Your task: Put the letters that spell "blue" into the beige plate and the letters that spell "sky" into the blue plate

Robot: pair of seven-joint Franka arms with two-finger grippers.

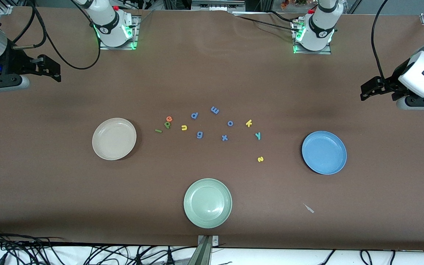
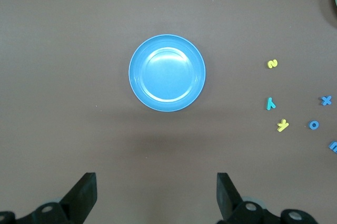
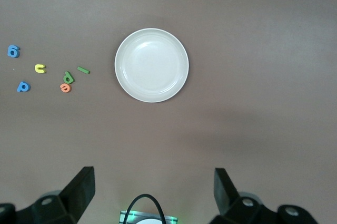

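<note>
Beige plate and blue plate both bare inside, open table all round each. Green b touches orange e; remaining letters lie apart.

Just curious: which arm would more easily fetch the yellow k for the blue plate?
The left arm, probably. Its open left gripper hangs at the table end where the yellow k and blue plate lie.
</note>
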